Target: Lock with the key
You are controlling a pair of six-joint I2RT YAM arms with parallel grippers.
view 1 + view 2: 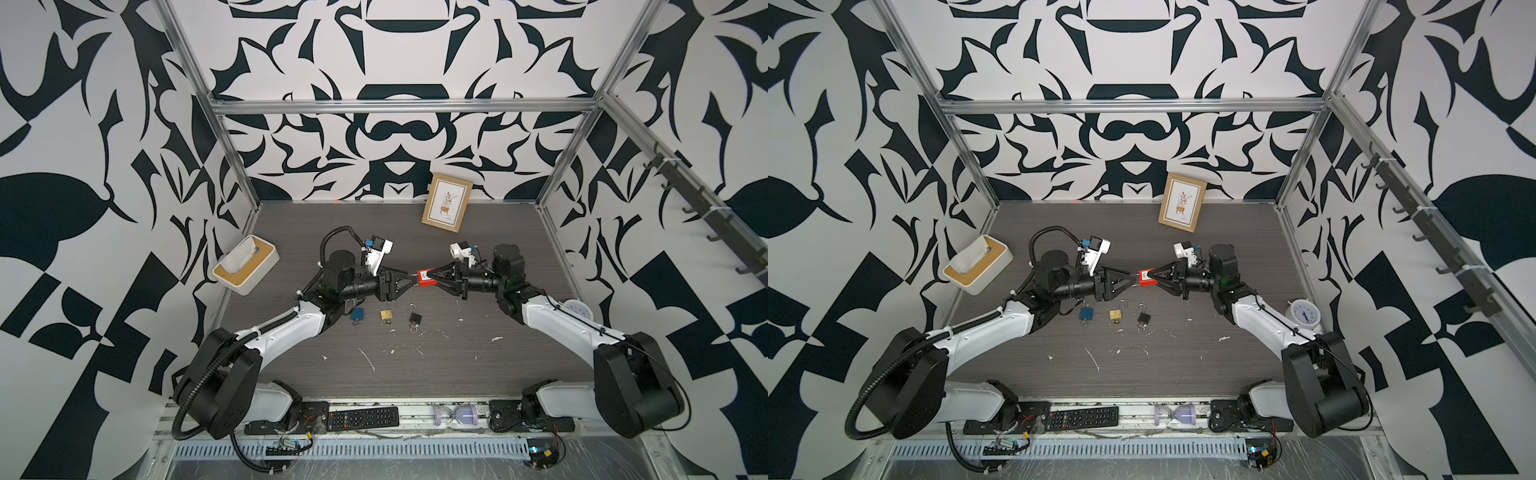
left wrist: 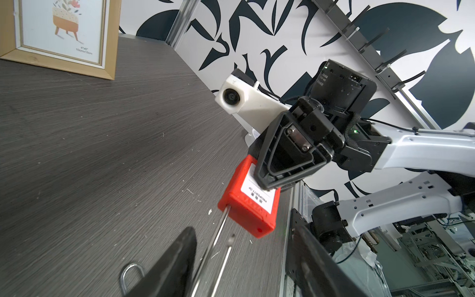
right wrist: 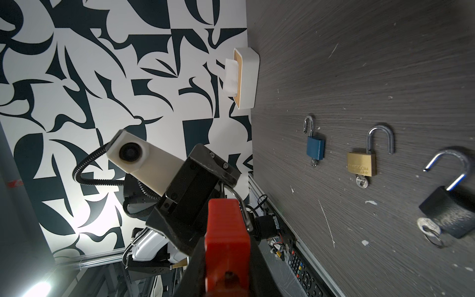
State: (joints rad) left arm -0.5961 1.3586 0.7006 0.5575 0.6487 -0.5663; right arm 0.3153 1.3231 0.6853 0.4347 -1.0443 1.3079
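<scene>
So the right pincer is clamped on the red padlock, holding it in the air over the middle of the table. The left pincer has its jaws apart either side of the shackle, not squeezing it. The free leg looks out of its hole, so I'd line it up first, then push straight in. Can't spot the key on this one.
</scene>
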